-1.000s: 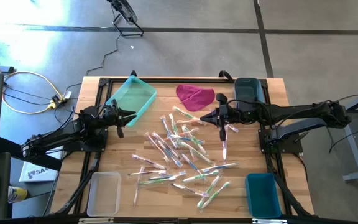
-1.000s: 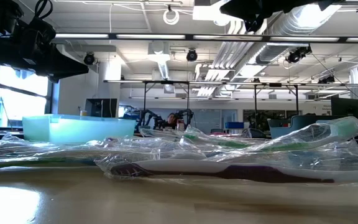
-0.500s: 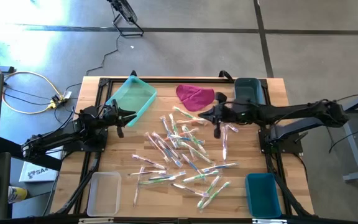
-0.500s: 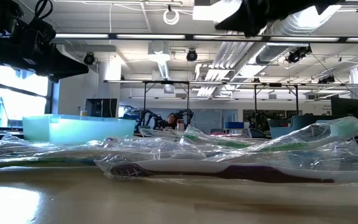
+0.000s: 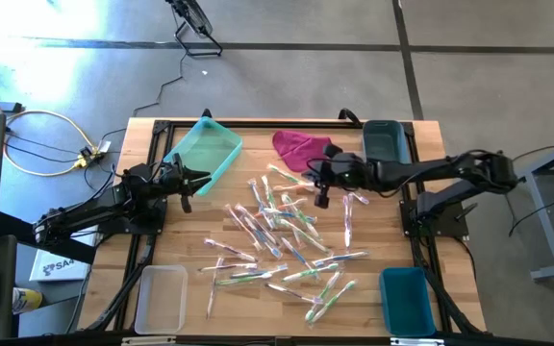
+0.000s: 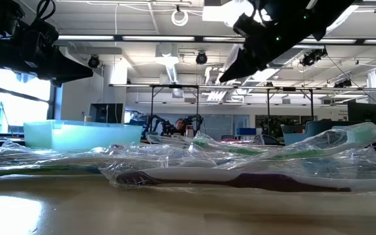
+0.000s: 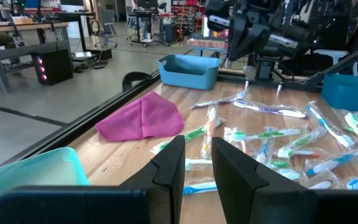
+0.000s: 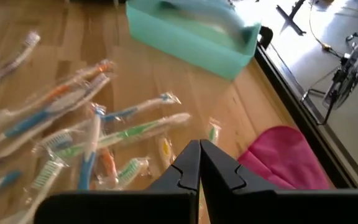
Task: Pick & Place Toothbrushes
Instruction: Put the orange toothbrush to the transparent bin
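Wooden slats are forming the table (image 5: 162,252), seen from overhead with twelve o'clock at the far edge. Nearest, a clear tub (image 5: 161,297) is sitting at seven o'clock and a dark blue bin (image 5: 407,300) at five o'clock. Across the middle, the toothbrushes (image 5: 284,240) are lying scattered in shiny wrappers, overlapping in a loose heap that is spreading from the centre toward five o'clock; in the low view the closest wrapped ones (image 6: 240,173) are filling the foreground. At nine o'clock the left gripper (image 5: 192,177) is hanging above the wood just beside the mint tray (image 5: 203,154), its fingers (image 7: 169,163) standing slightly apart with nothing between them, well apart from the pile. At about one o'clock of the heap the right gripper (image 5: 317,183) is hovering over the far fringe of the toothbrushes, its fingertips (image 8: 197,163) pressed together and grasping nothing. Farther back, the mint tray is resting at eleven o'clock, a magenta cloth (image 5: 298,147) is lying at twelve o'clock just beyond the right gripper, and a teal bin (image 5: 384,142) is sitting at one o'clock. No toothbrush is showing inside the tray, the tub or the near bin.
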Available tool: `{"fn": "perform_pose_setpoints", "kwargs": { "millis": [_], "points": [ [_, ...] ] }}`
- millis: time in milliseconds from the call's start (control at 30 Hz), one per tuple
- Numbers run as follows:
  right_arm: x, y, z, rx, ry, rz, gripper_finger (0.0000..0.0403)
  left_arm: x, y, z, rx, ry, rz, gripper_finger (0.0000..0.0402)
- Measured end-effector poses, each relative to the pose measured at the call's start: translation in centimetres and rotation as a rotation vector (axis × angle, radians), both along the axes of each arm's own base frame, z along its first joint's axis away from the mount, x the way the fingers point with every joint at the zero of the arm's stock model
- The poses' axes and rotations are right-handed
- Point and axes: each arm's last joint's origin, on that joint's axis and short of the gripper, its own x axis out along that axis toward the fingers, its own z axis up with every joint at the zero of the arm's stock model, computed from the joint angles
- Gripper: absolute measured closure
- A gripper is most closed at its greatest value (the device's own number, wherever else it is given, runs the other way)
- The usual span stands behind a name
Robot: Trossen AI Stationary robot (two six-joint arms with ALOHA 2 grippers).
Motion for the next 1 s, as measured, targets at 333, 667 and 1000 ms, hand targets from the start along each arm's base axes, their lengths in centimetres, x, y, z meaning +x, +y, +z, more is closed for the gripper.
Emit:
{"fn": "perform_pose_setpoints", "kwargs": {
  "millis": [333,667,1000],
  "points": [
    [0.5,-0.3,-1.5,0.018,0.059,-0.010,0.0400,0.0,0.0,0.0,0.000,0.000,0.000,0.0327],
    [0.5,-0.5,-3.0,0.021,0.146,-0.114,0.0400,0.0,0.0,0.0,0.000,0.000,0.001,0.0327],
    [0.3,-0.5,-3.2,0.031,0.173,-0.130,0.0360,0.0,0.0,0.0,0.000,0.000,0.001,0.0327]
  ]
}}
